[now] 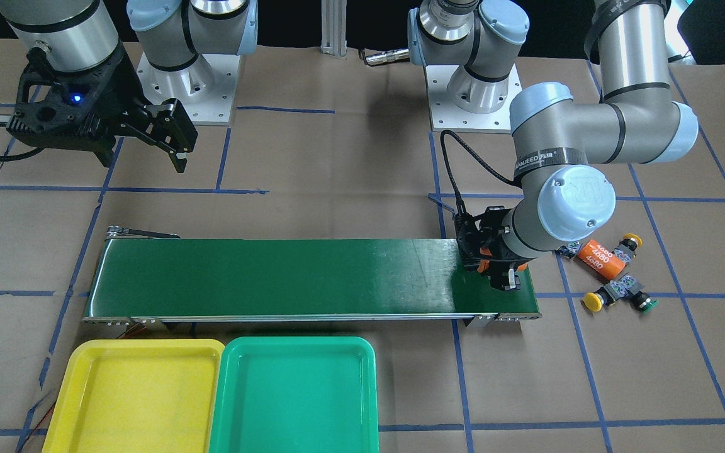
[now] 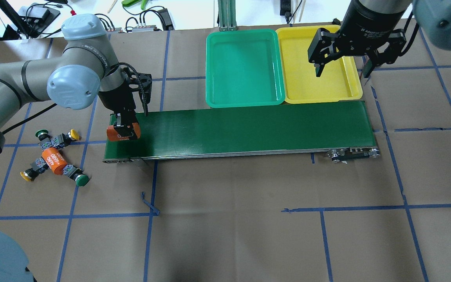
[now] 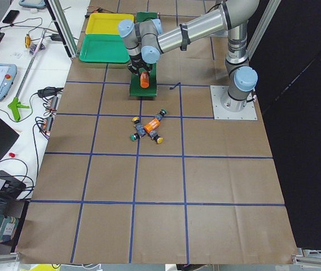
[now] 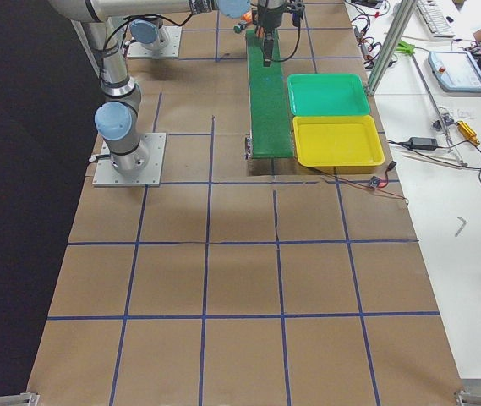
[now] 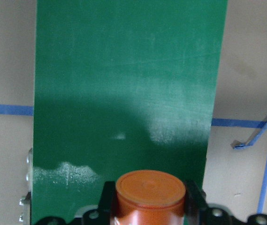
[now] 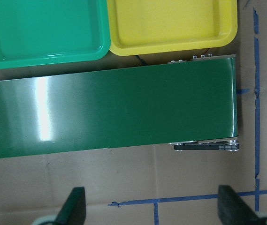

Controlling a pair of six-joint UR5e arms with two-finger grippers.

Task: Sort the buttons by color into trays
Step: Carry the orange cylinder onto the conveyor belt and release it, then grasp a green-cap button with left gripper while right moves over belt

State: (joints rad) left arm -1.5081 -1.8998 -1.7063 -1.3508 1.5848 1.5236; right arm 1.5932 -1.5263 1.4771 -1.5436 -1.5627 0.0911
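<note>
Overhead exterior shows the left gripper (image 2: 123,127) clamped on an orange cylinder (image 5: 150,190), holding it just over the end of the dark green conveyor belt (image 2: 249,129) on the robot's left. In the left wrist view the cylinder's round end face points along the belt, with a black finger pressed against each side of it.

None of the buttons is on the belt or in a tray. All four lie on the brown paper off that same end of the belt, fanned out around a second orange cylinder (image 2: 53,161) marked 4680. The far yellow button (image 2: 73,134) and the far green button (image 2: 40,134) sit on the side away from the robot. The near yellow button (image 2: 25,176) and the near green button (image 2: 81,180) sit on the robot's side. Their grey bodies point in toward the cylinder, and they look to be touching it or just beside it.

The green tray (image 2: 243,70) and the yellow tray (image 2: 319,84) stand side by side, edges touching, along the far side of the belt at its other end. The right gripper (image 2: 343,72) hangs above that end with its fingers spread wide apart and nothing between them
</note>
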